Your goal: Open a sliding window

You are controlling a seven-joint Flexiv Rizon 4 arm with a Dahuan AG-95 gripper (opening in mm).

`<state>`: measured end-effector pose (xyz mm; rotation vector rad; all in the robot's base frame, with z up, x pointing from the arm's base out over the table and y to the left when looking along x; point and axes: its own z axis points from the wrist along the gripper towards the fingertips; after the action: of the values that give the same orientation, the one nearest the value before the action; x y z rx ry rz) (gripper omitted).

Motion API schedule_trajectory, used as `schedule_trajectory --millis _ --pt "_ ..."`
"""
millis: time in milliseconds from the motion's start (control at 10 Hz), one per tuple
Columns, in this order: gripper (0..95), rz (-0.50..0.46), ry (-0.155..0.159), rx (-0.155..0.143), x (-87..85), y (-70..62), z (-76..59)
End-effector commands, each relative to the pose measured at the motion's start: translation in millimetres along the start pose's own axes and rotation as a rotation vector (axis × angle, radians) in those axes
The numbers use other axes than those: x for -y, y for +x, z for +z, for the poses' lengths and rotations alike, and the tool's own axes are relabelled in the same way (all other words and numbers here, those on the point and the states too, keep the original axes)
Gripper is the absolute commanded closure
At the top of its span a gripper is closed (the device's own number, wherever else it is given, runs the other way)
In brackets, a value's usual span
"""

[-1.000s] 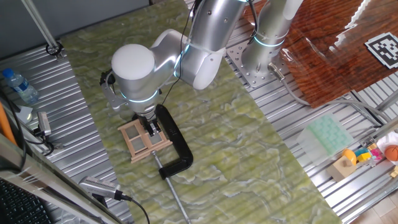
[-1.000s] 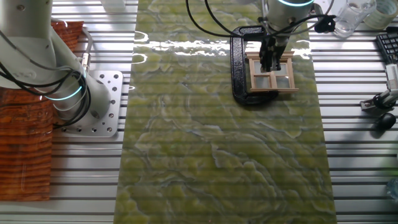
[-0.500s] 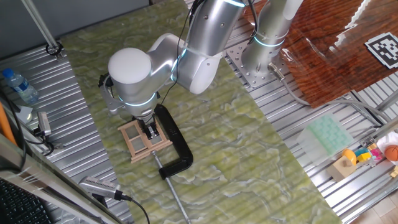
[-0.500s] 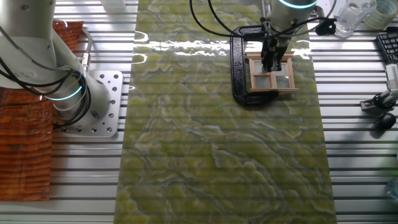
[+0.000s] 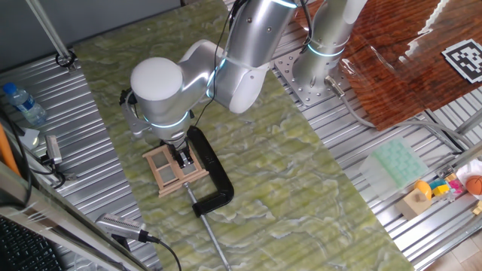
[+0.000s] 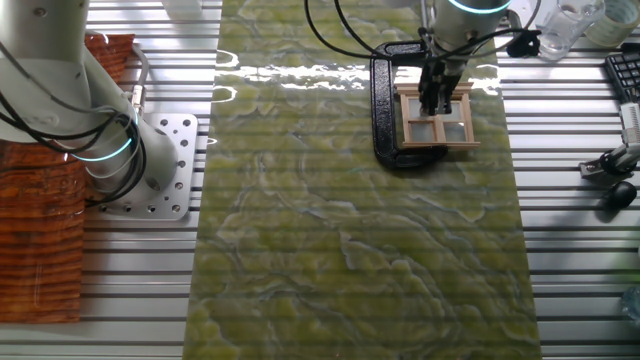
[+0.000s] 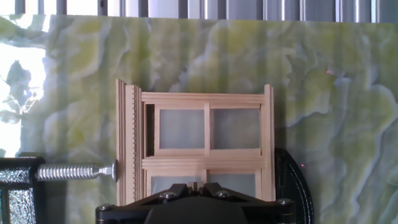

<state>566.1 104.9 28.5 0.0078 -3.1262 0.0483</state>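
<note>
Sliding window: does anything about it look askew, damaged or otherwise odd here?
Nothing stands out. The sliding window lies flat on the green mat, frame square and unbroken, pinched by the black C-clamp, with the claw down on it.

Claw (image 5: pixel 183 159) down on the sliding window (image 5: pixel 173 170), black C-clamp (image 5: pixel 209 178) touching its side

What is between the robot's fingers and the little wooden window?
Nothing shows between them. In both fixed views the gripper is down on the sliding window; the hand view does not show whether it touches.
</note>
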Motion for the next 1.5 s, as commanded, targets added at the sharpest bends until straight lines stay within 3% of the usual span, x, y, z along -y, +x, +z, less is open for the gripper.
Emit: schedule_trajectory --millis 100,200,1500 --pt "95.0 0.012 -0.017 -0.007 -0.5 0.1 -0.3" --pt "95.0 0.019 -0.026 -0.01 -1.6 1.2 0.0" --pt "95.0 0.019 -0.008 0.002 -4.8 5.7 6.8"
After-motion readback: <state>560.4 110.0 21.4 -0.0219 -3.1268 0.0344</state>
